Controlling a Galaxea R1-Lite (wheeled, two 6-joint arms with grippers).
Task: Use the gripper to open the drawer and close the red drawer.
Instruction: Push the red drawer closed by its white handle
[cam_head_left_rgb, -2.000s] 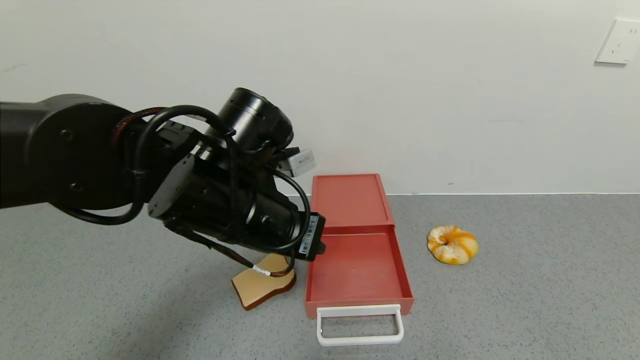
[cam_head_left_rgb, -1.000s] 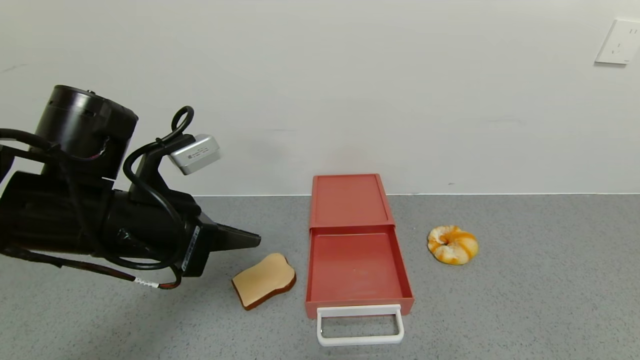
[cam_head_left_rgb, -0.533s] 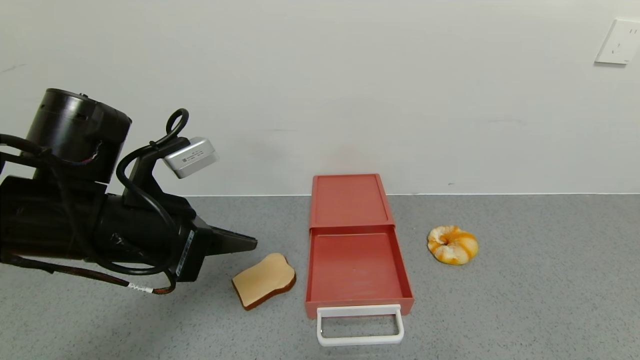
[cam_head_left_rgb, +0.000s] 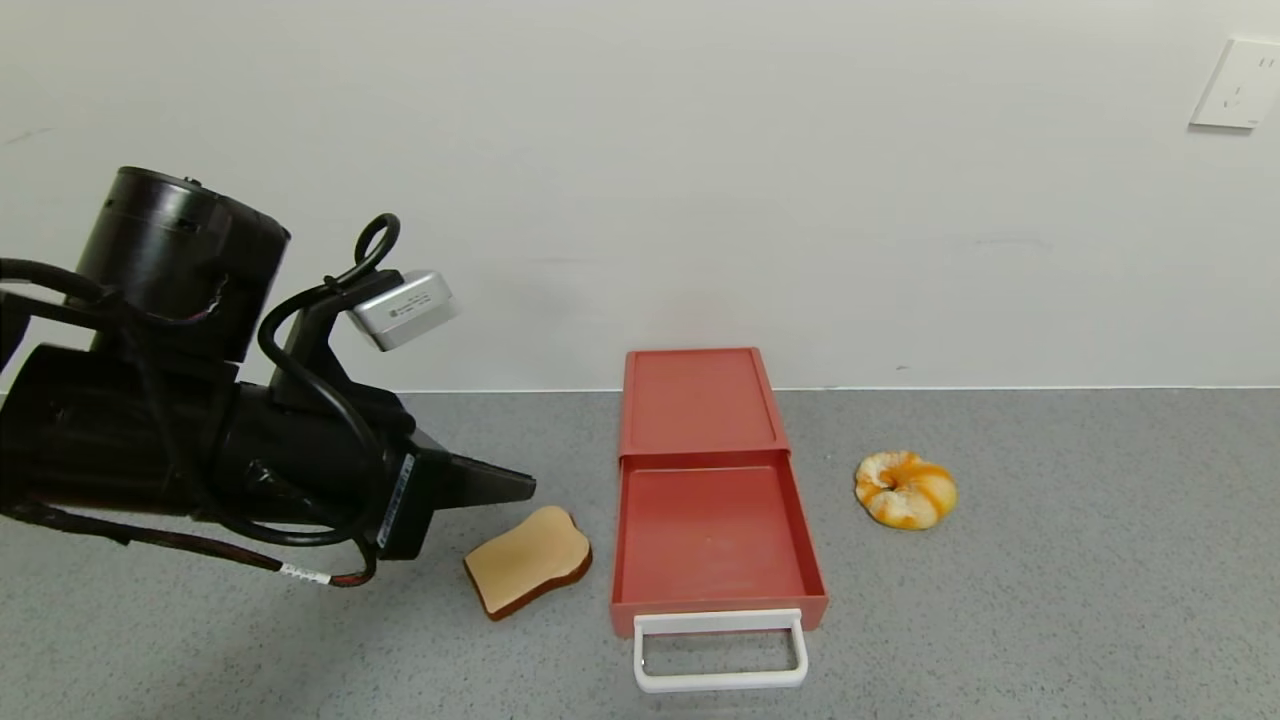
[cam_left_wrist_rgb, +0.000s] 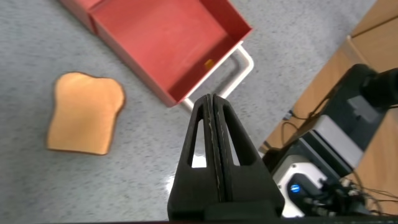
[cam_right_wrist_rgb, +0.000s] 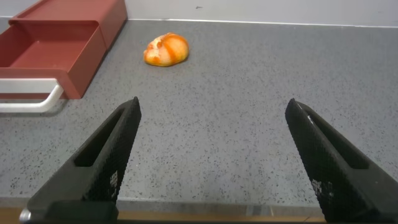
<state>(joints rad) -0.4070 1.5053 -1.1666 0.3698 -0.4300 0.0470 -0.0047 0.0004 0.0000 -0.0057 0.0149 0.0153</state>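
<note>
The salmon-red drawer (cam_head_left_rgb: 700, 420) lies flat against the wall, its shallow tray (cam_head_left_rgb: 710, 540) slid out toward me and empty, with the white loop handle (cam_head_left_rgb: 718, 650) at its front. It also shows in the left wrist view (cam_left_wrist_rgb: 168, 43) and the right wrist view (cam_right_wrist_rgb: 50, 46). My left gripper (cam_head_left_rgb: 525, 487) is shut and empty, raised above the table left of the drawer and above the bread slice (cam_head_left_rgb: 527, 572); in the left wrist view its tips (cam_left_wrist_rgb: 211, 98) hang over the handle (cam_left_wrist_rgb: 239, 62). My right gripper (cam_right_wrist_rgb: 214, 106) is open and empty, raised above the table right of the drawer.
A tan bread slice (cam_left_wrist_rgb: 84, 121) lies just left of the tray. An orange-and-white bun (cam_head_left_rgb: 905, 488) lies right of the drawer, also in the right wrist view (cam_right_wrist_rgb: 166, 50). The wall runs behind the drawer. The table's front edge (cam_right_wrist_rgb: 186, 208) is close.
The left arm swung away from over the drawer to the left two seconds ago, then shifted slightly right and up in the last half second. Drawer, bread and bun have not moved.
</note>
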